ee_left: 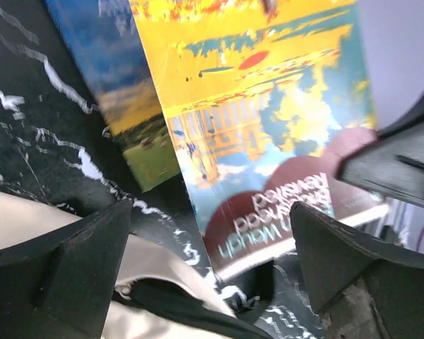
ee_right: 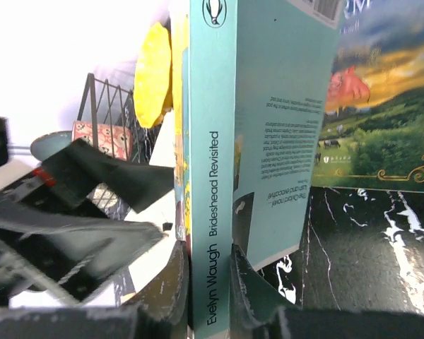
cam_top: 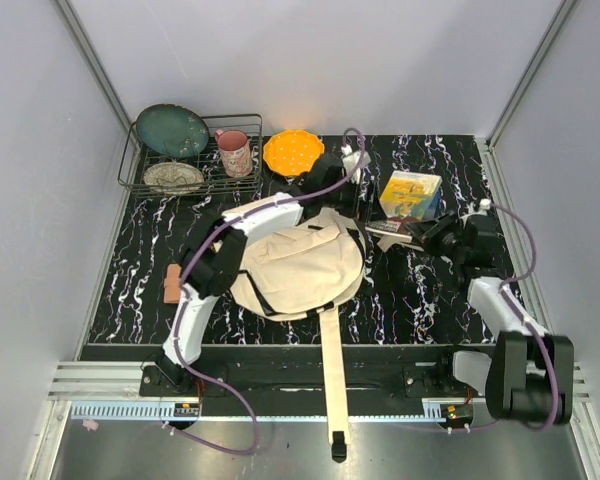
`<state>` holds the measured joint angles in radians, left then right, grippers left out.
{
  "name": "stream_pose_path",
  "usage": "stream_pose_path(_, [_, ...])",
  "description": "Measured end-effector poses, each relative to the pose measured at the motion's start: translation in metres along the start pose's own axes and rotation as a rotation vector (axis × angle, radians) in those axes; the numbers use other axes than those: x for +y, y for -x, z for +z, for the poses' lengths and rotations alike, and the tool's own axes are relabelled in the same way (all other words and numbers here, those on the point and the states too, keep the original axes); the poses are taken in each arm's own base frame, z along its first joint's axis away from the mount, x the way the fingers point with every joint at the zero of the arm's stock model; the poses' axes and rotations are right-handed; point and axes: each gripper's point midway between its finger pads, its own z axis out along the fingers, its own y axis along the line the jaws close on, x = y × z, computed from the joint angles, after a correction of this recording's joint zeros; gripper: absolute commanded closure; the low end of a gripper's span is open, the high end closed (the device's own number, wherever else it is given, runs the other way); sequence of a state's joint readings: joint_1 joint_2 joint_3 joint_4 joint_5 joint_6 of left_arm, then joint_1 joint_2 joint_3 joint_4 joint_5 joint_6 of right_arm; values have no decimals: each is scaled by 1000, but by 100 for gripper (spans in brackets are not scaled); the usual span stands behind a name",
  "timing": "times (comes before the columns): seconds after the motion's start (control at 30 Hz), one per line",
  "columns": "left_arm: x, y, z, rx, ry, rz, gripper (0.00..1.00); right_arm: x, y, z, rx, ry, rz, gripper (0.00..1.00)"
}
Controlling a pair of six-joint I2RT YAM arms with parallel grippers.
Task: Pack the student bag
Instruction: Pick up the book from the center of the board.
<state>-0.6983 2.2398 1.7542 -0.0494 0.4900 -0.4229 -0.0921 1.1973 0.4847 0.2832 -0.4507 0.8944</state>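
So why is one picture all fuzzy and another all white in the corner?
Left wrist view: the yellow book cover is smeared, its words soft. Right wrist view: the top left corner is washed out white, yet the book's teal spine reads sharp. Top view: even light, though the orange plate glows brightly.

Bright, even light; left wrist view blurred.

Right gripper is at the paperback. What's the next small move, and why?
Probably lift the paperback slightly clear: the right gripper pinches its spine, another book lies flat beneath it, and the student bag lies to the left, with the left gripper open over its edge.
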Motion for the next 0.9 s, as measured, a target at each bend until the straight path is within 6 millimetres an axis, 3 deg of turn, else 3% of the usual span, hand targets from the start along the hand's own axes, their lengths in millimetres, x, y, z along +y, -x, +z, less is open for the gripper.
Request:
stream_pose_path(0.13, [-41,49,-47,-147,-36,56,1,20,15,-21,-64,3,-58,100])
stream_pose_path(0.27, [-70,82,-89,-285,-71,99,1,28,10,-37,-54,4,-70,100])
stream_pose_path(0.37, [-80,82,-114,-340,-82,92,1,37,4,-48,-31,15,-73,100])
stream_pose_path(0.63, [-97,65,-149,-419,-143,20,1,83,-8,-69,76,169,-113,100])
stream_pose_path(0.9, [-102,58,-176,-493,-139,-7,1,113,-47,-80,260,314,-122,100])
